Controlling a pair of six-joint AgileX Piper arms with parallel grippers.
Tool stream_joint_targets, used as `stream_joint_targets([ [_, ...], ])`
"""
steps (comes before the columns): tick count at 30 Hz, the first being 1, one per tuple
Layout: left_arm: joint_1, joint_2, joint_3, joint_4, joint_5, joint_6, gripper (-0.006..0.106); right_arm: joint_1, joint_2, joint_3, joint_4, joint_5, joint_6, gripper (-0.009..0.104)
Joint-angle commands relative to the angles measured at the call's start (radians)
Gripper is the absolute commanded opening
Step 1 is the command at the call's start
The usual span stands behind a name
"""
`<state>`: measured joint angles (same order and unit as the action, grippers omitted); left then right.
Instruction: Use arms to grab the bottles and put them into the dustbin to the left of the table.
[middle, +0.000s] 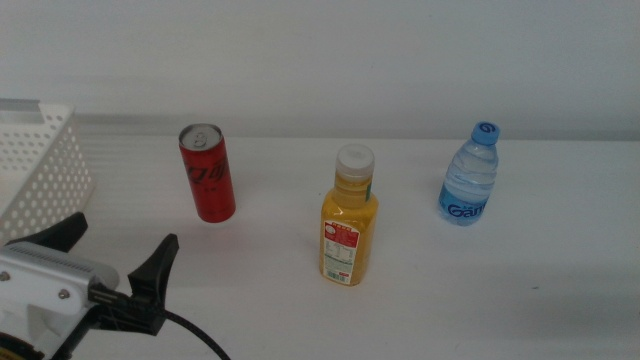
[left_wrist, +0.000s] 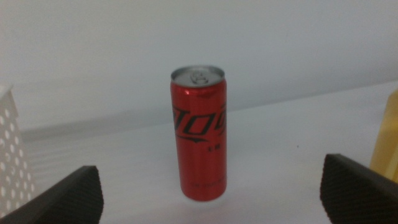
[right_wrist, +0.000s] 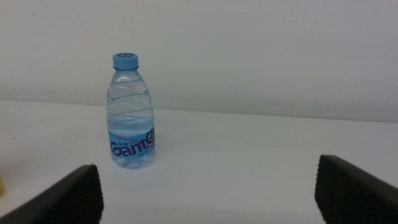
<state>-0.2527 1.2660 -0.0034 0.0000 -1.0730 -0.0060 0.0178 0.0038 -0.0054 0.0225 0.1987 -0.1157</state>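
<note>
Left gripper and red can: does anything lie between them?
No. The left wrist view shows only bare table between the open left gripper and the upright red can.

The middle view looks forward and down over the bench (middle: 560, 300), taking in the basket (middle: 40, 165), red can (middle: 207, 172), juice bottle (middle: 349, 216) and water bottle (middle: 469, 175). The left wrist view sits low, level with the bench, facing the can (left_wrist: 199, 143) close up. The right wrist view, equally low, faces the water bottle (right_wrist: 131, 112). Each wrist view shares its container with the middle view.
</note>
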Motion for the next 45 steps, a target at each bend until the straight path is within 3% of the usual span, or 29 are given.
stream_joint_targets([
  [1,-0.007,0.004,0.037,-0.008,-0.047,-0.002,0.094,-0.008,-0.040,0.044,-0.008,-0.009,-0.005,0.091],
  [14,-0.007,0.004,0.037,0.129,-0.125,0.006,0.094,-0.008,-0.040,0.044,-0.008,-0.009,-0.005,0.091],
  [21,-0.007,0.004,0.031,0.086,-0.052,-0.078,0.094,-0.008,-0.040,0.044,-0.008,-0.009,-0.005,0.091],
  [30,-0.007,0.009,-0.044,0.027,0.105,-0.063,0.094,-0.008,-0.040,0.044,-0.008,-0.009,-0.005,0.091],
  [40,-0.007,0.306,-0.117,0.025,-0.131,-0.080,0.094,-0.008,-0.040,0.044,-0.008,-0.009,-0.005,0.091],
  [45,-0.007,0.422,-0.216,0.030,-0.085,-0.100,0.094,-0.008,-0.040,0.044,-0.008,-0.009,-0.005,0.091],
])
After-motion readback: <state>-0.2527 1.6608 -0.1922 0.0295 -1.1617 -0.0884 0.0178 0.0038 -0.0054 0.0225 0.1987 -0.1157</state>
